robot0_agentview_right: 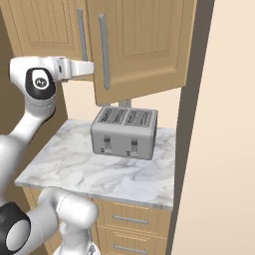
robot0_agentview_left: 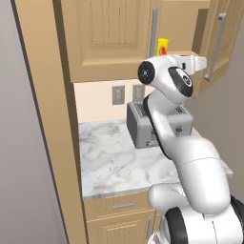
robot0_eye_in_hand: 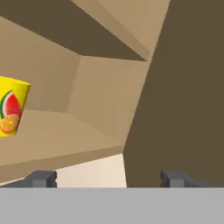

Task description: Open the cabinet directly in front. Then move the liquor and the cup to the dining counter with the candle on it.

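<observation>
The cabinet's right door (robot0_agentview_left: 220,38) stands swung out, and its left door (robot0_agentview_left: 107,28) is shut. Inside, on the shelf, the yellow cup (robot0_agentview_left: 163,46) with a fruit picture stands at the opening's left; the hand view has the cup (robot0_eye_in_hand: 11,107) at its left edge. My gripper (robot0_eye_in_hand: 108,179) is open at the front of the shelf, to the right of the cup and apart from it, with nothing between its fingertips (robot0_eye_in_hand: 41,178). The open door's dark inner face (robot0_eye_in_hand: 188,87) is close on the right. The white hand (robot0_agentview_right: 74,67) reaches in behind that door (robot0_agentview_right: 139,45). The liquor, the dining counter and the candle are out of view.
Below the cabinet, a silver toaster (robot0_agentview_right: 124,132) sits on a short marble counter (robot0_agentview_left: 109,167) with drawers (robot0_agentview_right: 129,219) under it. A tall wood panel (robot0_agentview_left: 43,119) bounds the left. A beige wall (robot0_agentview_right: 224,149) closes the right side.
</observation>
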{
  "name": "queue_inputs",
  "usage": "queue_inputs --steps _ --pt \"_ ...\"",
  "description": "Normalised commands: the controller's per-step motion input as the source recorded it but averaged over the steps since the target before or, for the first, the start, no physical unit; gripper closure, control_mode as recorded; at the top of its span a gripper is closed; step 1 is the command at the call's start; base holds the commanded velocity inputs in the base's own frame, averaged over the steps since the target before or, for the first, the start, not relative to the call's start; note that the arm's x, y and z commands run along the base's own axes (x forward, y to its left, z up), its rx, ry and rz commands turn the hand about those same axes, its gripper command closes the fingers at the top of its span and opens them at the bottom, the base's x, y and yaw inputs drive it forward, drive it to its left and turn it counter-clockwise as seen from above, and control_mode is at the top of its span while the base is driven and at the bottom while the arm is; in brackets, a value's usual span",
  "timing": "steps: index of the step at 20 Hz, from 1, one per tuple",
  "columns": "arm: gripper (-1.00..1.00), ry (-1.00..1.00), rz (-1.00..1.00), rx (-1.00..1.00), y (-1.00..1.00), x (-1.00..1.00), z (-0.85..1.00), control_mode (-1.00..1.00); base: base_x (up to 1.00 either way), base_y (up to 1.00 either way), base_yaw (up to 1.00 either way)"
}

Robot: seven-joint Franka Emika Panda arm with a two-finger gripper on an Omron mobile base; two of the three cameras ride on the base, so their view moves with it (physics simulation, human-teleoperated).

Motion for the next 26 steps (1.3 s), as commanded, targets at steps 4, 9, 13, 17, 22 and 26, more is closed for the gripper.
queue_inputs --steps 4,9,13,17,22,26 --pt "-1.00 0.20 -0.25 0.00 -1.00 -0.03 -0.10 -1.00 0.00 0.00 0.00" --pt "-1.00 0.23 -0.28 0.02 -1.00 -0.06 -0.25 -1.00 0.00 0.00 0.00" --pt "-1.00 0.14 -0.25 0.03 -1.00 -0.18 -0.36 -1.00 0.00 0.00 0.00" --pt "-1.00 0.02 -0.20 0.05 -1.00 -0.23 -0.39 -1.00 0.00 0.00 0.00" --pt "-1.00 0.00 -0.12 0.07 -1.00 -0.08 -0.36 -1.00 0.00 0.00 0.00" --pt "-1.00 -0.05 -0.02 0.13 -1.00 0.00 -0.19 -1.00 0.00 0.00 0.00"
